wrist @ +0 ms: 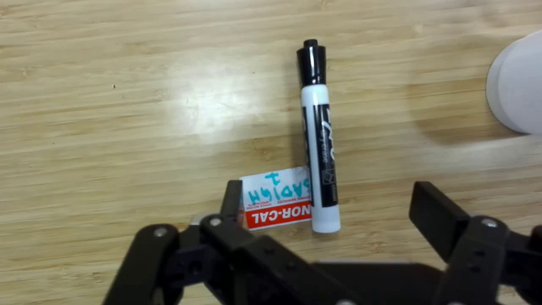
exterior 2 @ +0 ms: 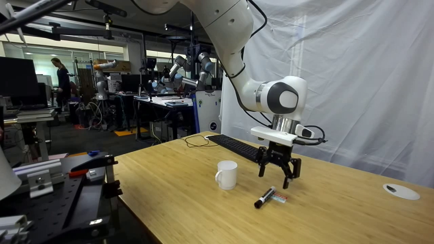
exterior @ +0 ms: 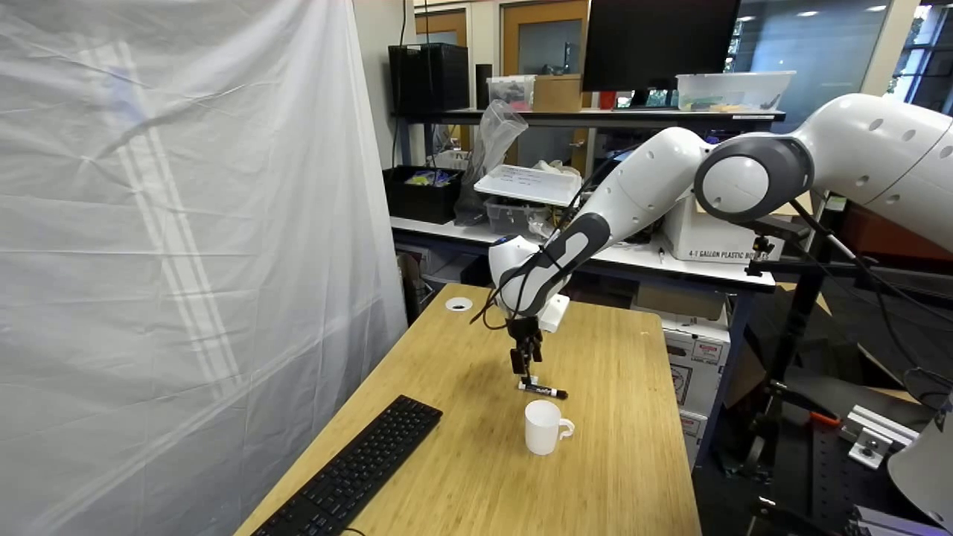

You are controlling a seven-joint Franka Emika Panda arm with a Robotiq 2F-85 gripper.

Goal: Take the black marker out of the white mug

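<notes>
The black marker lies flat on the wooden table, outside the mug; it also shows in an exterior view and in the wrist view, black cap pointing away from the gripper. The white mug stands upright beside it, handle out to one side; it also shows in an exterior view and partly at the wrist view's right edge. Nothing sticks out of the mug. My gripper is open and empty above the table near the marker's white end; its fingers are wide apart in the wrist view.
A small red and white label lies against the marker, partly under it. A long black keyboard lies along the table edge by the white curtain. A white disc is on the table. A shelf with boxes stands behind the table.
</notes>
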